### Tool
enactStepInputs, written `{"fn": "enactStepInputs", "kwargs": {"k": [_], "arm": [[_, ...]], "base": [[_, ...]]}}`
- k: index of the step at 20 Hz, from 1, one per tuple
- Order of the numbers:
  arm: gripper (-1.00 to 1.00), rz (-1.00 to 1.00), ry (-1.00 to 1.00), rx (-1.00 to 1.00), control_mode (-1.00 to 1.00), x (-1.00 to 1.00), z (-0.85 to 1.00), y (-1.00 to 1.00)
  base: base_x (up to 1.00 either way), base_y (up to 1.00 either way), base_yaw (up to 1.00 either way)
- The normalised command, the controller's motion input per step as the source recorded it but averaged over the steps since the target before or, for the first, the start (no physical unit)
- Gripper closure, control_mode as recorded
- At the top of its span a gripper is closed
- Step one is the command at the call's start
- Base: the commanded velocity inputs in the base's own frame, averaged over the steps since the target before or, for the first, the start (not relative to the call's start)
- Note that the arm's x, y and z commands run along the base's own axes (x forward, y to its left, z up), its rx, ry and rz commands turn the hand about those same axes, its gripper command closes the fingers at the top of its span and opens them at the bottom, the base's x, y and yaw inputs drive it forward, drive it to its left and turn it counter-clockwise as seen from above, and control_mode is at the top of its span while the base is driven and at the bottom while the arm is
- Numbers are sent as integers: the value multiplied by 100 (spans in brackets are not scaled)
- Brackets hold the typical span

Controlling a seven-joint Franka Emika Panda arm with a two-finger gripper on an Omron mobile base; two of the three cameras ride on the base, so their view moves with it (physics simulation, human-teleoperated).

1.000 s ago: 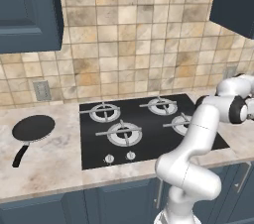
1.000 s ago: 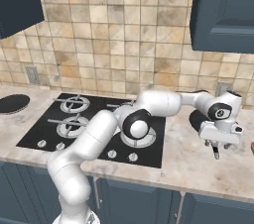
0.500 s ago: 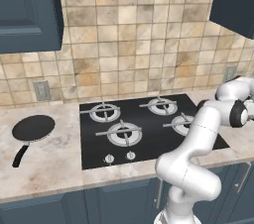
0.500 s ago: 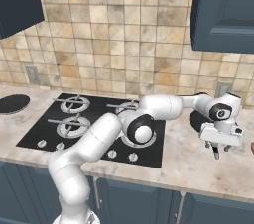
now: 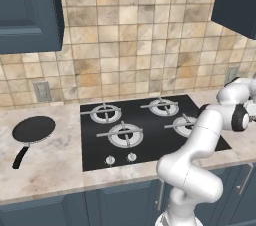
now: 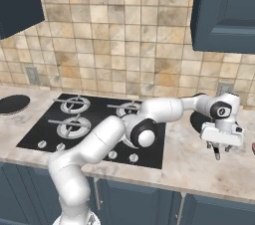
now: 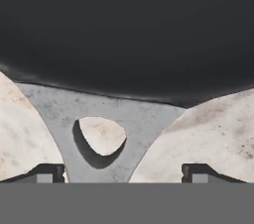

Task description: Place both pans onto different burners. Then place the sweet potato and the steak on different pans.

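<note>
So I've got the two-finger gripper sitting low over the round black frying pan on the marble-look counter, right of the black glass cooktop. On the hand cam the two fingertips stand apart, one each side of the grey bracket where the handle joins the pan, not clamped on anything yet.

The second black frying pan is on the counter left of the cooktop, well away from any of the silver-grey burner rings, so neither pan is on a burner. Can't spot the sweet potato or the steak for certain.

My worries:
- The bracket flares wide toward the pan, so if I close too near the bowl the fingers may slide off.
- Gripping this close to the bowl, the pan could tip or twist when lifted.
- That pan sits back toward the backsplash, so a bad nudge could push it into the tiles.
</note>
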Motion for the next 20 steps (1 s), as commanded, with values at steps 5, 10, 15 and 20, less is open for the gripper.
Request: {"fn": "enactStepInputs", "kwargs": {"k": [5,10,15,20], "arm": [[100,0,3,0,-100,0,-1,0],[100,0,0,0,-100,0,0,0],[100,0,0,0,-100,0,0,0],[100,0,0,0,-100,0,10,0]], "base": [[0,0,0],[0,0,0],[0,0,0],[0,0,0]]}}
